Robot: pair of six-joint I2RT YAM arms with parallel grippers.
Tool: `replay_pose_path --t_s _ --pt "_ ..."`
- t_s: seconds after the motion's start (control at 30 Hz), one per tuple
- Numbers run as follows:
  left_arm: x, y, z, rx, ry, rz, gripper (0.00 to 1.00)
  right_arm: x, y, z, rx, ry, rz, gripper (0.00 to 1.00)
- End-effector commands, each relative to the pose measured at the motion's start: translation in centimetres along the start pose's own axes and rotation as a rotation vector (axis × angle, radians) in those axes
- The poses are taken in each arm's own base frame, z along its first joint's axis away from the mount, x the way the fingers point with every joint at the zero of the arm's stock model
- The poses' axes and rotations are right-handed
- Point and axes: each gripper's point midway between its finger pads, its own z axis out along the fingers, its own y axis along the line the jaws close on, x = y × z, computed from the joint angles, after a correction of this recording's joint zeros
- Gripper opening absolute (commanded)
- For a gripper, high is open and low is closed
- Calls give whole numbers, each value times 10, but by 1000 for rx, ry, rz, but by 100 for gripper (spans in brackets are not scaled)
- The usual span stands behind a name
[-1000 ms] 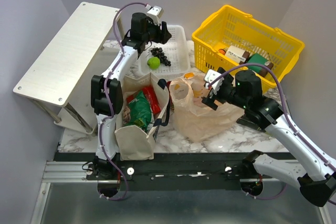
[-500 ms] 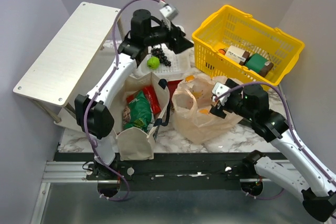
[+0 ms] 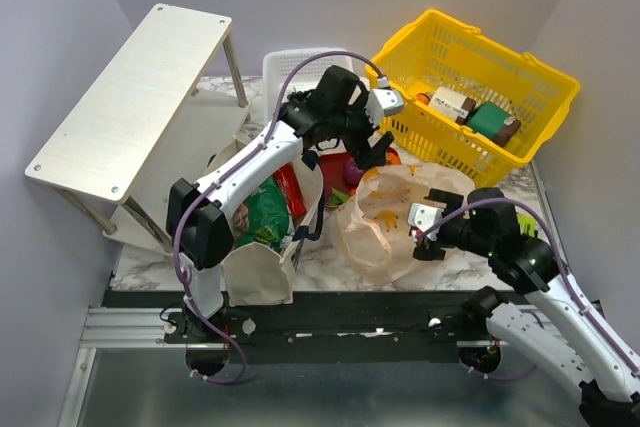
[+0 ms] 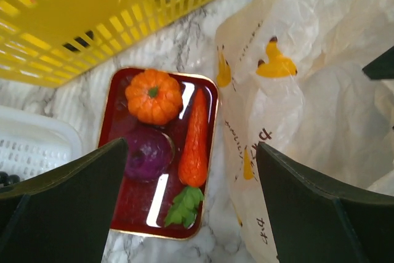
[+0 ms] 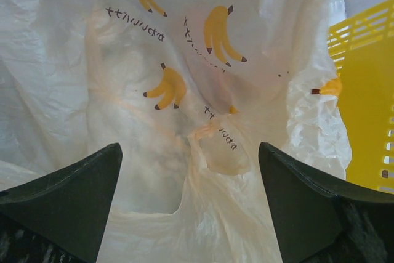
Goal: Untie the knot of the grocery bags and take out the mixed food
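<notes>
The thin plastic bag [image 3: 385, 217] printed with yellow bananas lies crumpled at the table's middle, its top loose. A slack handle loop [image 5: 219, 149] shows; I see no tied knot. My right gripper [image 5: 189, 146] is open just above that loop, at the bag's near right side [image 3: 425, 237]. My left gripper [image 4: 192, 143] is open and empty, hovering [image 3: 378, 145] over a red tray [image 4: 132, 214] holding a small pumpkin [image 4: 152, 95], a purple onion [image 4: 148, 152] and a carrot [image 4: 196, 133]. The canvas tote [image 3: 262, 267] stands at left with a green snack bag [image 3: 265, 212] and a red packet [image 3: 290, 185] inside.
A yellow basket [image 3: 470, 77] with boxes stands at the back right, close behind the red tray [image 4: 123, 10]. A white slotted basket [image 3: 290, 69] is behind the left arm. A tilted white shelf [image 3: 130, 97] fills the back left.
My left arm has swung from the white basket at the back to the right, over the red tray. My right gripper has drawn back toward the near edge of the plastic bag.
</notes>
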Motion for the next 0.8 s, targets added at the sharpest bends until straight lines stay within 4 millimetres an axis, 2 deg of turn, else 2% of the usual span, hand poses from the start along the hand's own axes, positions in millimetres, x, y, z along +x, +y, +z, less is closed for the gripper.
replay_pose_path --t_s 0.0,0.13,0.17,0.23,0.27,0.3,0.37,0.5,0.53,0.57,0.67,0.77 --pt "25 -33 -14 55 109 53 98 8 18 -6 -57 8 -6 99" --pt "39 -63 -16 161 148 68 90 11 21 -8 -61 13 -13 99" --pt "46 -69 -17 180 174 66 76 12 24 -8 -68 15 -17 98" --pt "54 -81 -17 212 200 94 59 18 33 -10 -101 23 -44 98" --pt "57 -86 -18 228 207 93 38 21 36 -11 -104 30 -54 97" --pt "58 -90 -17 241 207 94 23 29 42 -9 -119 47 -56 97" --pt "58 -94 -18 249 201 87 0 33 44 -12 -106 57 -57 97" --pt "44 -95 -23 241 168 90 0 41 52 -19 -123 89 -40 96" --pt "35 -97 -27 238 143 96 0 44 53 -21 -124 104 -47 95" --pt "26 -97 -30 236 117 101 0 48 58 -22 -138 112 -61 100" --pt "-3 -109 -45 267 23 123 0 64 70 -29 -146 121 -182 100" --pt "-21 -115 -60 274 -43 157 0 81 70 -35 -68 130 -382 100"
